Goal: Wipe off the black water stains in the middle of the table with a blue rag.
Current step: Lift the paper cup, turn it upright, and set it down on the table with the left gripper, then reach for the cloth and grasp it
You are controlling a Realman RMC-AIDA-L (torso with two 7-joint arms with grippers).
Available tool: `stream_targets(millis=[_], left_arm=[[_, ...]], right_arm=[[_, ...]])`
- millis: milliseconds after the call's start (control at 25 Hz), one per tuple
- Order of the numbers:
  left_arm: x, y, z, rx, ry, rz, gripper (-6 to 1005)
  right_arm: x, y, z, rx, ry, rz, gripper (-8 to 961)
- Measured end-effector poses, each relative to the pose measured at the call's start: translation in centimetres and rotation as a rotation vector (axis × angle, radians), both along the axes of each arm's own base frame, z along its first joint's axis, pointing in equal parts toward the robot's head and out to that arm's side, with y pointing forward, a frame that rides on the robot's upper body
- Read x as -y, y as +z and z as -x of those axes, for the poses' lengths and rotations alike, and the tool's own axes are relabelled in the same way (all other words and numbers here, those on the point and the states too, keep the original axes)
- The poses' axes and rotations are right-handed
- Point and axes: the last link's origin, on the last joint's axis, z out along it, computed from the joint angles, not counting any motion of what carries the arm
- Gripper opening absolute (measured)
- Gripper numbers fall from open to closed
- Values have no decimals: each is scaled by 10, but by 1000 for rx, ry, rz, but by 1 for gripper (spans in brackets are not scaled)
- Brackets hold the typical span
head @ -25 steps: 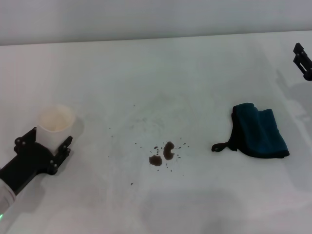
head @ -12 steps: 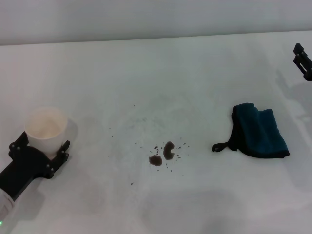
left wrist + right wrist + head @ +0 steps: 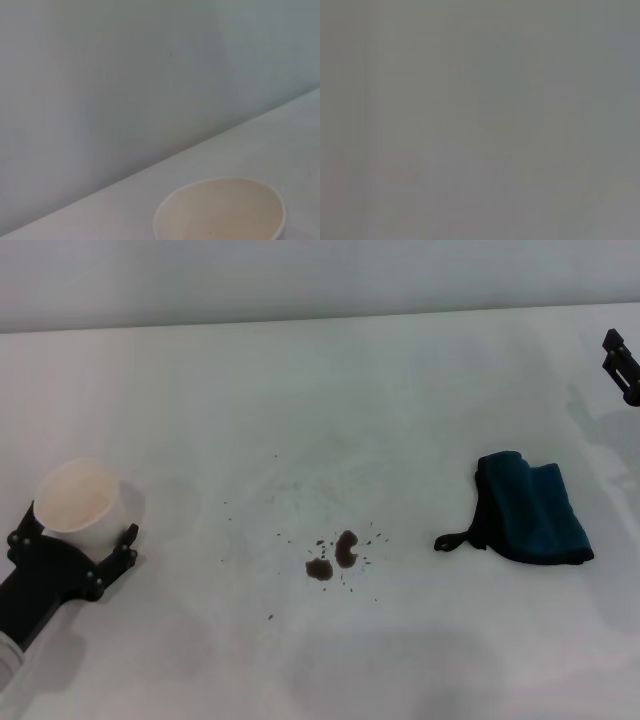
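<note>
One white paper cup (image 3: 78, 496), apparently empty, sits between the left claw's opening fingers at the table's (image 3: 330, 380) left edge.

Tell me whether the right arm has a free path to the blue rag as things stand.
Probably yes. The right gripper sits at the table's far right edge, with only bare surface between it and the blue rag. The left gripper is far off, letting go of the paper cup.

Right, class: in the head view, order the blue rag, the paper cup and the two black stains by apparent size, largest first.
1. blue rag
2. paper cup, somewhat smaller
3. black water stains, smallest by far
</note>
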Motion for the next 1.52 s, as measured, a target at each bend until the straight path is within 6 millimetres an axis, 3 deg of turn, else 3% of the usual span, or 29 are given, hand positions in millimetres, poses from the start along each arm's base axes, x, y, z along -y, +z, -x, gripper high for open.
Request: stream_targets(millis=[320,920,1160,1320,1520], left_arm=[[16,1,5,29,22,-27,884],[47,11,13,109,82,-137,883],[62,17,17,178,147,-225,883],[66,25,19,197,159,-281,884],[62,33,23,194,170,-320,884]], right_arm=[[0,0,0,3,1,0,695],[4,7,-6,8,-14,-18,696],[2,23,-16,-191,-70,-22,696],[-10,35,-19,-324,-124,57,695],[-38,60,2,-463,-172,241,695]])
